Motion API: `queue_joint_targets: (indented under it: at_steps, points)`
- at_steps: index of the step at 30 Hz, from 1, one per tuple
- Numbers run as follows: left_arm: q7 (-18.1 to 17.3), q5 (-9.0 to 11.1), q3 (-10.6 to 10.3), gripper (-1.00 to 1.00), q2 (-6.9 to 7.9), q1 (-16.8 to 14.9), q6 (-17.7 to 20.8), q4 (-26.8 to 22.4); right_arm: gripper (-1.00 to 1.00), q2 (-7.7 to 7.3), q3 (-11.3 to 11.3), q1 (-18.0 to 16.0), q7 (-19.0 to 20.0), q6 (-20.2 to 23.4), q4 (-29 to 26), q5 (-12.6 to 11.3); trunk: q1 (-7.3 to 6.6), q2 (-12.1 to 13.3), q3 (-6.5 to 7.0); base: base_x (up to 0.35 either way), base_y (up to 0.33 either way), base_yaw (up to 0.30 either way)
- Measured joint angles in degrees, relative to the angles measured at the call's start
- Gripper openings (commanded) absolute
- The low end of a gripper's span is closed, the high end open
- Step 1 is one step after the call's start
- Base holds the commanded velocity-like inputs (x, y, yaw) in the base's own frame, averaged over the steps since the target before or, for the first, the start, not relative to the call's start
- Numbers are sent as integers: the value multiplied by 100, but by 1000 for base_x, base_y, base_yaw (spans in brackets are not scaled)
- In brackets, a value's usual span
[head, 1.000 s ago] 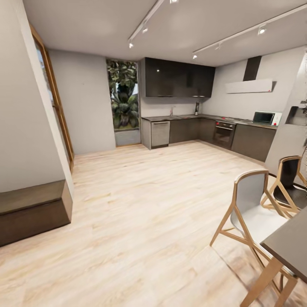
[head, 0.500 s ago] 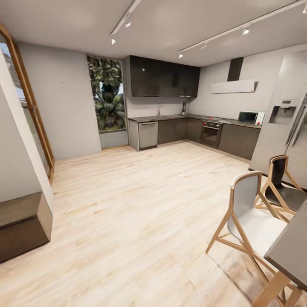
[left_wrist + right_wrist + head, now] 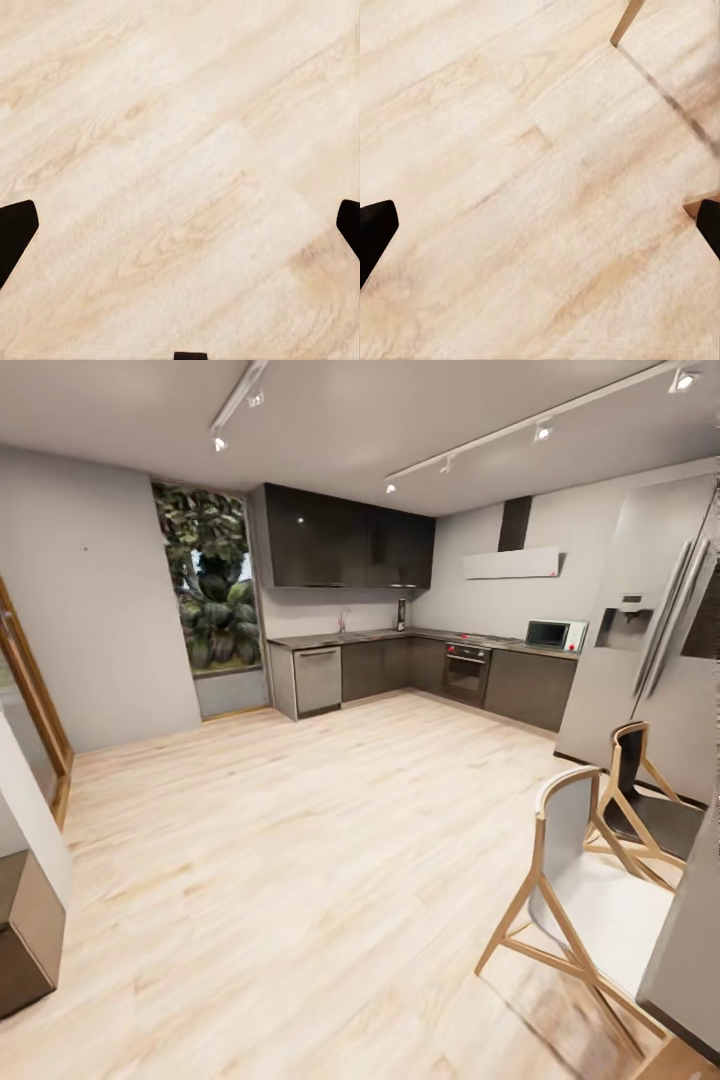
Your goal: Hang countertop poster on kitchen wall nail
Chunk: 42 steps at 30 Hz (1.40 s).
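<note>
The kitchen countertop (image 3: 400, 635) runs along the far walls in the head view, a thin dark grey slab over dark cabinets, several metres away. The poster is out of view at this distance. A small dark wall nail can be made out left of the window. In the left wrist view my left gripper (image 3: 180, 225) hangs over bare wooden floor, its dark fingertips (image 3: 15, 232) wide apart at the picture's edges and nothing between them. My right gripper (image 3: 540, 229) is likewise open over the floor, beside a pale wooden chair leg (image 3: 660, 82).
Two wooden chairs (image 3: 590, 880) (image 3: 640, 790) and a dark dining table edge (image 3: 690, 930) stand close on the right. A tall grey fridge (image 3: 650, 660) is behind them. A dark bench (image 3: 25, 930) and a wall corner sit at the left. Open wooden floor (image 3: 300, 830) leads toward the kitchen.
The camera has turned right and moved forward: the kitchen has slid left in the picture, the fridge has come into view, and the bench has nearly left the frame.
</note>
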Motion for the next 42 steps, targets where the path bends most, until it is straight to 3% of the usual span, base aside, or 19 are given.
queue_joint_targets:
  at_steps: [42]
  points:
    - [0, 0, 9, 100, 0, 0, 0, 0, 100, 0, 0, 0, 0, -4, 0, 0, 0, 0, 0, 337, 112, -31]
